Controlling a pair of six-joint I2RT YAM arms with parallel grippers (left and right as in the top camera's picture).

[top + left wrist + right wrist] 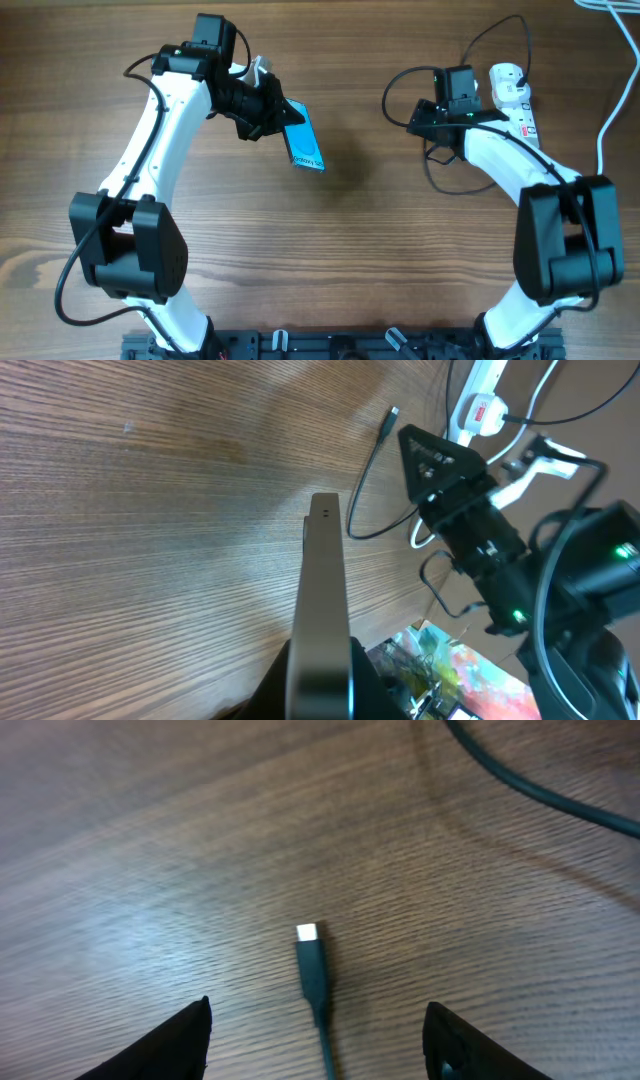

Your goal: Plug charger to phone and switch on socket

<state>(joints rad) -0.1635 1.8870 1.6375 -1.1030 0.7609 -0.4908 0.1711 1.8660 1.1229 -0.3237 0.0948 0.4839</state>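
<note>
Your L tool [283,113] is pressed tight on the phone [307,148], pinching it by one end. The phone looks lifted off the surface [350,250] & tipped, w/ its blue screen showing from above. It is well apart from the socket [513,95], out on the socket's left side. In the L wrist view you see the phone edge-on, its free end pointing over the wood.

Your R tool [317,1008] is spread. Its two black fingers [175,1040] stand one on each side of the charger [312,960] & don't touch it. The charger's small plug tip lies flat on the surface, silver end pointing away from the tool, right btw the fingers. This spot is near the socket, just on its left. The thin black wire runs back under the tool.

The socket is white w/ a red bit & lies flat on the surface.
</note>
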